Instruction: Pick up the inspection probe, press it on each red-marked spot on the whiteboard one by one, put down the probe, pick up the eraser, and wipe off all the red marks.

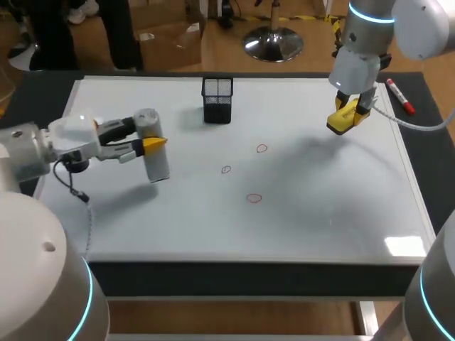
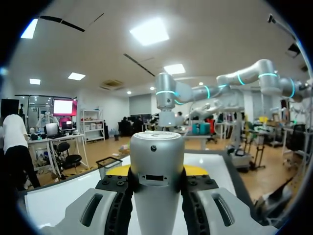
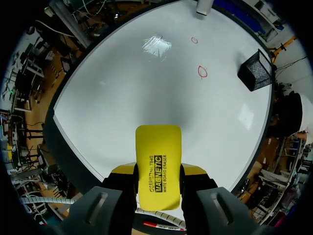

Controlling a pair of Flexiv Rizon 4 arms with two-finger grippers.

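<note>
left tool: clamped on the inspection probe from both sides, reaching in level over the whiteboard
probe axis: silver cylinder, standing up-and-down, crosswise to the fingers; can't tell if its lower end touches the board
red marks: three small rings out ahead of the left tool's tips, well apart from the probe
right tool: closed on the yellow eraser, hanging above the board; eraser's long axis runs level across the fingers, felt facing down at the board
nearer arm: left looks a bit closer, but I'd guess it draws back next, carrying the probe away from the marks
red marker: on the desk, beside the right tool
</note>
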